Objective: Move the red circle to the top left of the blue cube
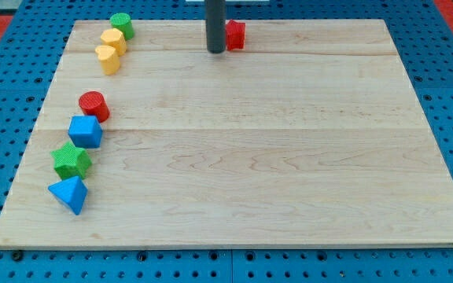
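A: Where is my tip (215, 51)?

B: Near the board's (250, 157) top edge, just left of a red block (235, 34), touching or nearly so. It is a bare rod, so it clasps nothing.

A: And the red circle (93, 104)?

B: Far off, at about eight o'clock from the tip, near the board's left edge. It touches the blue cube (85, 131), sitting at the cube's twelve to one o'clock.

A: What else is there?

B: From the cube's seven o'clock run a green star (71, 160) and a blue block (70, 193). At the circle's twelve o'clock sit a yellow heart (108, 59), a yellow block (114, 40) and a green cylinder (121, 24).
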Robot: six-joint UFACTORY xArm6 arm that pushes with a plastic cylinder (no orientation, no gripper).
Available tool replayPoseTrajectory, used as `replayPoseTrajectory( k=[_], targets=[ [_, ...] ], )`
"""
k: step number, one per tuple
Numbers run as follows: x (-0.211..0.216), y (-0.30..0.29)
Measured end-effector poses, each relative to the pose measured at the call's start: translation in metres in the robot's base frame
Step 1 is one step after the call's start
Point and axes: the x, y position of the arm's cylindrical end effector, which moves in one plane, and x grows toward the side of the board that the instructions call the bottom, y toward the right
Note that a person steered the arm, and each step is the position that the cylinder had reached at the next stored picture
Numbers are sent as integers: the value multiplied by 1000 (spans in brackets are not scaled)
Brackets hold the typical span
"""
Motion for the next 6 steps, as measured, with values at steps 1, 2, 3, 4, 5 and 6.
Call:
replayPoseTrajectory(
  k=[1,2,3,4,5,6],
  targets=[
    [59,-24],
    [48,-125],
    [67,-134],
    [91,-220],
    [111,-270],
    [145,-270]
  ],
)
